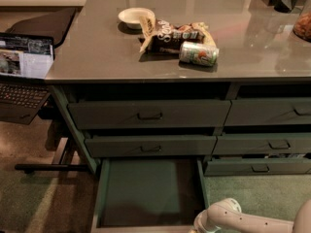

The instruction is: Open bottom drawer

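1. So the bottom drawer point(148, 193) of the left stack is pulled way out toward the camera. The inside is plain green with nothing in it.
2. Both taller drawers above it, the top one point(148, 113) and the middle one point(150, 146), sit pushed in.
3. The gripper point(195, 228) is right at the bottom edge of the view, by the open drawer's front right corner. It's mostly cut off, so I can't tell if it's open or closed. The pale arm point(252, 222) runs off to the lower right.
4. Up on the desk point(87, 57) there's a white bowl point(134, 16), a snack bag point(175, 32) and a can point(198, 53) on its side, all bunched together.
5. A laptop point(24, 76) sits off to the left of the desk.
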Controlling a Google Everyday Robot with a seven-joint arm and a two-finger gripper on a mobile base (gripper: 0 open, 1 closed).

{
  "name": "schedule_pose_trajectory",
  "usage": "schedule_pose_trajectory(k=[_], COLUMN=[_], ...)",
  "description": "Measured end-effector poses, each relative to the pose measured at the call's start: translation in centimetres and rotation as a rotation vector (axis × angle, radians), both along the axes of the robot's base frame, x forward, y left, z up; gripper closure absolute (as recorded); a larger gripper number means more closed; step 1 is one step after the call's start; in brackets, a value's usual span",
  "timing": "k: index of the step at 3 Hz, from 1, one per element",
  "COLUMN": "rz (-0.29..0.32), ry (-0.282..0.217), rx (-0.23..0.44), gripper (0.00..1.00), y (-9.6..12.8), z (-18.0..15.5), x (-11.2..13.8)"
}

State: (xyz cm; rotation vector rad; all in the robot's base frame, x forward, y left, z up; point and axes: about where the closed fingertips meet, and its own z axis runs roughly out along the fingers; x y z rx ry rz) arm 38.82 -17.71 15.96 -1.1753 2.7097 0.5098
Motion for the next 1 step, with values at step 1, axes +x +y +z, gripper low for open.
schedule_pose_trajectory(k=[1], rz=[0.000], ry=[0.000], rx=[0.000], gripper=[0.00], y=[0.00], z=[0.00], x=[0.00])
